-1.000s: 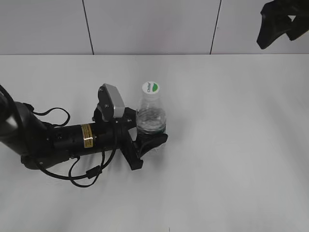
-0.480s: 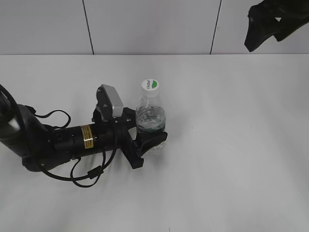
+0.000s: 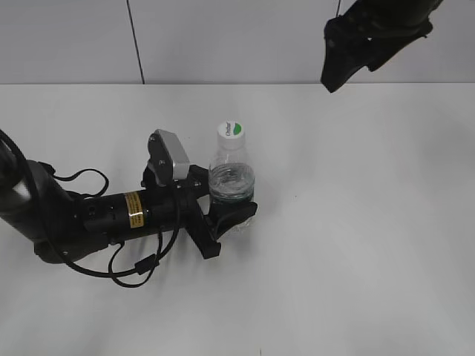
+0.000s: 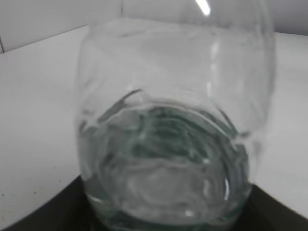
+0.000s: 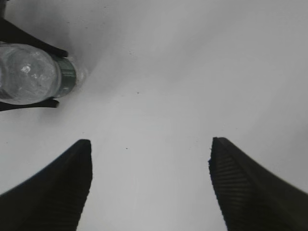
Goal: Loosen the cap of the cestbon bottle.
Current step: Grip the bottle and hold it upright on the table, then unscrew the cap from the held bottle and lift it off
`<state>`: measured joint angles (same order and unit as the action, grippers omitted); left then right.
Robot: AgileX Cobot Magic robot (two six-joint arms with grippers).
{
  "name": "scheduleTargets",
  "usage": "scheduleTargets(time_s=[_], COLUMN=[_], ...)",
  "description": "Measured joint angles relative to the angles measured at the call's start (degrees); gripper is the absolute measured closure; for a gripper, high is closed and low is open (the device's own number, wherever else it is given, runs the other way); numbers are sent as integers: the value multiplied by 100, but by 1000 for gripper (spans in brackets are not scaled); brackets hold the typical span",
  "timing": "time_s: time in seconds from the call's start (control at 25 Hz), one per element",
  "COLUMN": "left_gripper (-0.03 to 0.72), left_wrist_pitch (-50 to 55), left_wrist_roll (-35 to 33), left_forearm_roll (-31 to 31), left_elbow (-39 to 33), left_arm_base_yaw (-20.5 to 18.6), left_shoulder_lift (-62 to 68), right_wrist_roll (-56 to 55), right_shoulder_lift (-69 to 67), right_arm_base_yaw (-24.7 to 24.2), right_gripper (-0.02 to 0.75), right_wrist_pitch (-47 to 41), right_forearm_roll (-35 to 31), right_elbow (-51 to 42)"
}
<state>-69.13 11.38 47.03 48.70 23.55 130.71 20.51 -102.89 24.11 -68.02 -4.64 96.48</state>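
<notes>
Exterior view: a white table (image 3: 356, 222) is shown from a raised slant, with a pale panelled wall behind its far edge. The cestbon bottle (image 3: 232, 178) is seen standing upright left of the table's middle, well clear of every edge. Its clear ribbed body is clasped low down, at the dark green label, by the left pincer (image 3: 228, 211), whose black fingers are set on either side of the bottle. The cap (image 3: 231, 131), white with a green leaf mark, is seated on the neck and is touched by nothing. The left arm (image 3: 96, 215) is laid low across the table from the left edge, with cables looped beside it. The right pincer (image 3: 341, 55) is held high over the far edge, to the right of the bottle and well apart from it.

Left wrist view: the frame is filled by the bottle (image 4: 168, 144), and ripples of clear liquid are visible through its wall.

Right wrist view: the right pincer's two dark ribbed fingers (image 5: 53, 192) are spread wide over bare table, with nothing between them; the bottle (image 5: 33, 72) is seen from above at the upper left.
</notes>
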Motion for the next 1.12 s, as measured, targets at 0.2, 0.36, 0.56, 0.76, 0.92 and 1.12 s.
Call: scheduleTargets(time_s=[0.2,0.36,0.56,0.76,0.92,1.12], left_gripper=[270,270,270,270,270,270], left_wrist_pitch=[0,0,0,0,0,6], left_wrist_roll=[0,0,0,0,0,0], left_forearm_roll=[0,-7,-7,-7,-7,-9], left_elbow=[0,0,0,0,0,0], left_arm_base_yaw=[0,0,0,0,0,0], left_shoulder_lift=[0,0,0,0,0,0], right_wrist_roll=[4,11,32,-976,-1685,-2358], right_shoulder_lift=[-56,-87,-303,-667,-859,-871], right_arm_base_yaw=[462,753,1060,1116,1116,1116], right_gripper=[160,160,160,160,160,160], right_wrist_pitch=[-45,-104,-140,-167,-173,-178], right_forearm_roll=[-18,-29,-35,-77,-142,-243], right_elbow=[205,365,445,692,970,1049])
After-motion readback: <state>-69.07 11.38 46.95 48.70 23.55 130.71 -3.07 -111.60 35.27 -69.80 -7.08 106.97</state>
